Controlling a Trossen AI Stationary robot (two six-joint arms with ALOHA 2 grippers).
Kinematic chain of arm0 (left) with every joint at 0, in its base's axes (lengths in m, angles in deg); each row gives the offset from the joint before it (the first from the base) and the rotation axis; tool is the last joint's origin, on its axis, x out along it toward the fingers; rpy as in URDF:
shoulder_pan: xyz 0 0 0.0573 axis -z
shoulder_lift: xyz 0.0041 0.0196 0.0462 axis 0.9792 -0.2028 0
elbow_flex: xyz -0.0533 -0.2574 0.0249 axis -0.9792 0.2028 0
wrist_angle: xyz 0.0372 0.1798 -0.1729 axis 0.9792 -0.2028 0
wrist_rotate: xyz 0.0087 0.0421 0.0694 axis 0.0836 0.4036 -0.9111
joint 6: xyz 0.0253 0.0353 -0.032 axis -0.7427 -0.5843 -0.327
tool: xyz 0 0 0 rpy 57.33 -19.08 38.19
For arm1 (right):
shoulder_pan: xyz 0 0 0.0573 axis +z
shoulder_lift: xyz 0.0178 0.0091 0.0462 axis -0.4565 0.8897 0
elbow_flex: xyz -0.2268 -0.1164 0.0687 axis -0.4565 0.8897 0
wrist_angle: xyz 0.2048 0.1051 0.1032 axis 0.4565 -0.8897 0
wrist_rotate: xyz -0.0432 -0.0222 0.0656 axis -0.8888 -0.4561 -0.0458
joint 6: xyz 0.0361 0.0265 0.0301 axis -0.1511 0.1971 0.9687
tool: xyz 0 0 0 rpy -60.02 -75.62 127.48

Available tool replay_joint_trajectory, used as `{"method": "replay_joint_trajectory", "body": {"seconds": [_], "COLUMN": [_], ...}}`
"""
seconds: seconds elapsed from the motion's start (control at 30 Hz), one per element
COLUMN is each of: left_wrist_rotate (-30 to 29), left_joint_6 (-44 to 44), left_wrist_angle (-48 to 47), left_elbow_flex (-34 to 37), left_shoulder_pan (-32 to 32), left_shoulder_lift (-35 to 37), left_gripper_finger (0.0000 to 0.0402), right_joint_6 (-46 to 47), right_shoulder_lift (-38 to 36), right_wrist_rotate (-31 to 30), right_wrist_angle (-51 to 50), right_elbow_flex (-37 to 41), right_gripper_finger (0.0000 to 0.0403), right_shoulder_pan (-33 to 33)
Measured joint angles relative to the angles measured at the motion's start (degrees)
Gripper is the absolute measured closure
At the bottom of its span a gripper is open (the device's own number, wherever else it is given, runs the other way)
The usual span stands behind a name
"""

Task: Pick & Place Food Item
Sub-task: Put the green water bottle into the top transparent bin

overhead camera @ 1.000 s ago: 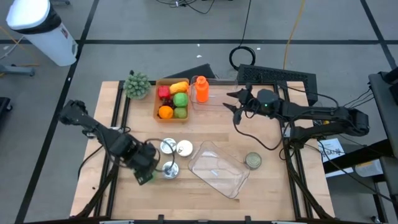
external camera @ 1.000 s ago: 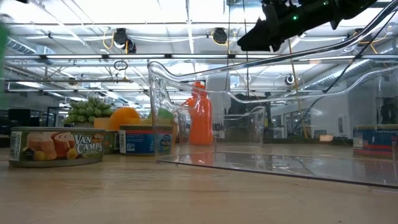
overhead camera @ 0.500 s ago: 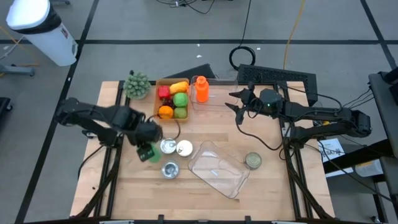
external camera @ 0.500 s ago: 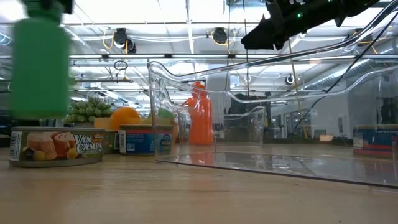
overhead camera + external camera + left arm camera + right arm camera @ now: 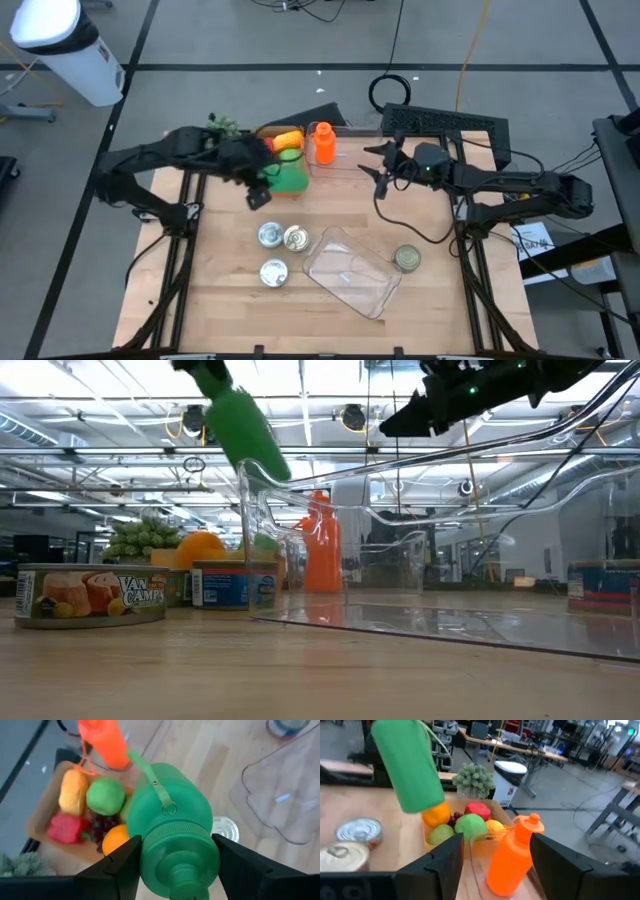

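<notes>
Left end effector [image 5: 262,178] holds green bottle [image 5: 288,172] tilted above fruit tray [image 5: 256,133].

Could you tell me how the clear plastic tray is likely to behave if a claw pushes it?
The clear plastic tray looks thin-walled and empty, so it is probably light and would likely slide on the wooden table. Its glossy walls may flex or slip under a pinch. It sits low and wide, so tipping seems unlikely.

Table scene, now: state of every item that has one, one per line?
green bottle: held off the table, tilted, over the fruit tray
left pincer: shut on green bottle
right pincer: empty, hovering beside the orange bottle
orange bottle: upright, capped
fruit tray: holding fruit
clear bin: empty, on the table
cans: upright, sealed
</notes>
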Motion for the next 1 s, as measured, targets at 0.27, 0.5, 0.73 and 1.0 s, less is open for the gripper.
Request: {"method": "replay_joint_trajectory", "body": {"seconds": [0.27,0.5,0.73,1.0], "left_wrist_rotate": [4.7,3.3,1.5,1.5], "left_joint_6": [-12.1,-18.6,-19.0,-18.4], "left_wrist_angle": [-0.9,-2.8,-3.0,-2.8], "left_elbow_flex": [-2.3,-11.9,-13.7,-13.7], "left_shoulder_pan": [-3.7,-3.4,-2.2,-0.3], "left_shoulder_lift": [-11.1,-16.8,-17.0,-17.0], "left_gripper_finger": [0.018,0.018,0.0173,0.0177], "right_joint_6": [0.6,6.8,4.7,4.0], "right_shoulder_lift": [6.7,13.9,22.4,30.8], "right_wrist_rotate": [1.6,1.5,1.5,2.9], "right_wrist_angle": [8.7,14.6,22.9,21.5], "right_elbow_flex": [-0.1,-3.3,-7.3,-13.9], "right_gripper_finger": [0.0176,0.0098,0.005,0.0049], "right_shoulder_pan": [3.0,7.2,9.6,9.6]}}
